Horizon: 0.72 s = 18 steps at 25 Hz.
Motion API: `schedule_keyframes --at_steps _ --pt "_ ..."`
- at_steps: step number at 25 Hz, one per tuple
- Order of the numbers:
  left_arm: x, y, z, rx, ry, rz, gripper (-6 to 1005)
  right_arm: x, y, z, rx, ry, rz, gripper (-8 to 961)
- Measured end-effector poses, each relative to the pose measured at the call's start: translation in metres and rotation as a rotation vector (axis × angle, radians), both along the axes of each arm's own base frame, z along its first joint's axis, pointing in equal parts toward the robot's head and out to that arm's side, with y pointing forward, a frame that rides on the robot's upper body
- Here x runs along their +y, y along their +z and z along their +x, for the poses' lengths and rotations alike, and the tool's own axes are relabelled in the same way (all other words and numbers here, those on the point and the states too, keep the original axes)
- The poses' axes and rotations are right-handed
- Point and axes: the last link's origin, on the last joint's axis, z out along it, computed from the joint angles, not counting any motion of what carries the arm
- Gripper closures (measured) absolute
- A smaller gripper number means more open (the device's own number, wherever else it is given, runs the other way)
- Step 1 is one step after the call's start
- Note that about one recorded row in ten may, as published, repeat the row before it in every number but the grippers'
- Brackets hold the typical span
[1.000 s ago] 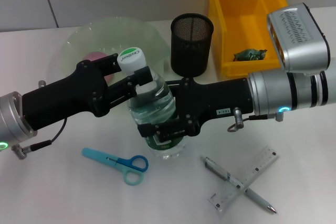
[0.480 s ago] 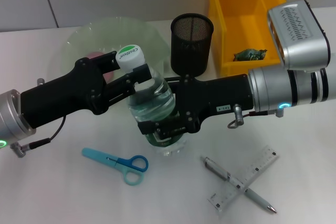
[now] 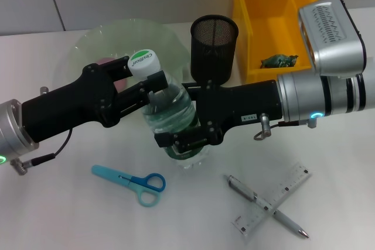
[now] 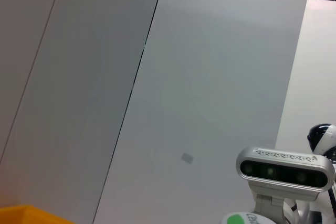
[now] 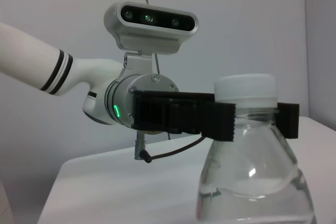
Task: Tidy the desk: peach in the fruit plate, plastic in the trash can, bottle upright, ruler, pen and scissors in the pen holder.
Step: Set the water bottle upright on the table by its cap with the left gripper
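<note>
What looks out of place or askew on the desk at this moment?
The scissors, pen and ruler lie loose on the desk, pen and ruler crossed. The bottle leans slightly, held by left end effector and right end effector.

Yellow bin (image 3: 258, 33), black mesh pen holder (image 3: 214, 48), blue scissors (image 3: 132, 181).

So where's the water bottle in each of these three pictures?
Head view: the bottle stands mid-desk, left gripper at its neck, right gripper round its lower body.
Left wrist view: only the cap peeks in at the bottom edge.
Right wrist view: it fills the lower right, the left gripper across its neck.
Shared landmark: the cap.
</note>
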Motion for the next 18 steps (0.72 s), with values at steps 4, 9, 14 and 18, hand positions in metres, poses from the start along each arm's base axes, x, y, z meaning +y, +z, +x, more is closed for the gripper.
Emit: schedule_keyframes --at_steps 4,9,14,18 --pt "0.0 0.001 -0.001 0.002 0.001 0.002 553 0.0 0.002 0.002 0.001 -0.005 0.011 136" --pt "0.001 0.001 -0.004 0.013 0.017 0.009 553 0.002 0.007 0.003 -0.007 -0.013 0.019 137" --pt "0.002 0.001 -0.005 0.018 0.025 0.013 553 0.002 0.009 0.003 -0.009 -0.009 0.024 137" --pt "0.003 0.001 -0.005 0.017 0.03 0.017 554 0.003 0.011 0.002 -0.011 -0.01 0.028 136"
